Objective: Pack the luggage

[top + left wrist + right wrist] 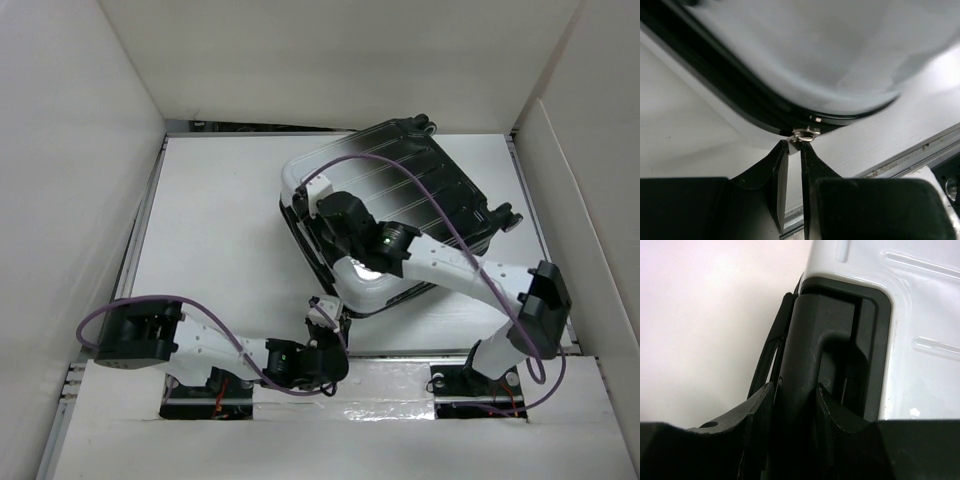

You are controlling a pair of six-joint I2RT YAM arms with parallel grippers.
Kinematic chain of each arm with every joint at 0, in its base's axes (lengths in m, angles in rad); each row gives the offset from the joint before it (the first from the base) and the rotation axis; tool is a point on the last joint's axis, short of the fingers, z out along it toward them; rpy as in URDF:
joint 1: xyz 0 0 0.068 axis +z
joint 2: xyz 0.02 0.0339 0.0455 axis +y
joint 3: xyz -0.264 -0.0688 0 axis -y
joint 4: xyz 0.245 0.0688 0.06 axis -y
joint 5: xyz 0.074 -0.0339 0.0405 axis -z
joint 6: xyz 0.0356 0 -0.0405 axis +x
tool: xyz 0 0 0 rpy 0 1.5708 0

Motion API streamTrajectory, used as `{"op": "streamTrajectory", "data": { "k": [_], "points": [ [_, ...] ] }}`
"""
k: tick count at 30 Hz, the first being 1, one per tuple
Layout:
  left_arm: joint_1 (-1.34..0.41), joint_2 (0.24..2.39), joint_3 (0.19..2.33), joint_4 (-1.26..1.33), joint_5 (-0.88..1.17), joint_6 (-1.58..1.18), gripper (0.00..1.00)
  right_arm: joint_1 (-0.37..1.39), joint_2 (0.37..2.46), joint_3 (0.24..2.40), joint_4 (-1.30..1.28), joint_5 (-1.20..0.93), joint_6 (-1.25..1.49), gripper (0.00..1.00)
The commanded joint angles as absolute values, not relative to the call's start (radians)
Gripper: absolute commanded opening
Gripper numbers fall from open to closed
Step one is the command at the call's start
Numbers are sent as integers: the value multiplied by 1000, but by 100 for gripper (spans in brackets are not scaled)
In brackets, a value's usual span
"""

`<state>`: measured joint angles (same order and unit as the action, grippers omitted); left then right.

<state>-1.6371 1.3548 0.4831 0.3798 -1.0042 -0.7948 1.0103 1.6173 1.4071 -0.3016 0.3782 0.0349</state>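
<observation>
The luggage (420, 190) lies flat and closed on the white table, its ribbed shell fading from black at the far end to silver-white at the near end. At its near rounded corner, my left gripper (325, 312) is shut on the small metal zipper pull (802, 135), which sits in the black zipper track just under the pale shell (815, 50). My right gripper (318, 207) reaches over the lid to the left side. In the right wrist view its jaws (796, 390) press both sides of the black carry handle (805, 355), beside the white shell (920, 315).
White walls (80, 200) enclose the table on the left, back and right. A metal rail (910, 160) runs along the near table edge close to the left gripper. The right arm's purple cable (430, 210) loops over the lid.
</observation>
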Motion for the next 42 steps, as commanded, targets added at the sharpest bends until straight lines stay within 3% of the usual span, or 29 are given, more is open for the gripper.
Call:
{"op": "streamTrajectory", "data": {
  "k": [1,12,19,23,28,31,32,33,36,38,42],
  "points": [
    [-1626,1299,483,201,-1189,-851,0,942,1470,1286,-387,255,-77,0],
    [-1539,1141,410,178,-1171,-816,0,919,1260,1073,-387,170,-35,0],
    [-1339,1028,304,475,-994,-626,0,919,1134,967,-394,186,-14,0],
    [-1262,1049,299,550,-902,-563,0,919,1105,914,-348,172,-14,0],
    [-1367,1172,259,857,-718,-421,0,919,1123,919,-350,179,-9,0],
    [-1367,1276,276,914,-597,-440,0,919,1123,916,-331,190,-11,0],
    [-1367,1296,276,934,-582,-454,6,910,1123,917,-330,190,-12,0],
    [-1367,1311,273,957,-568,-459,25,910,1123,919,-330,189,-14,0],
    [-1367,1324,249,1015,-552,-474,56,900,1126,917,-330,184,-15,0],
    [-1367,1310,245,1006,-557,-471,62,900,1124,917,-327,183,-15,0],
    [-1367,1272,250,996,-531,-428,65,900,1127,919,-322,181,-17,0]
  ]
}}
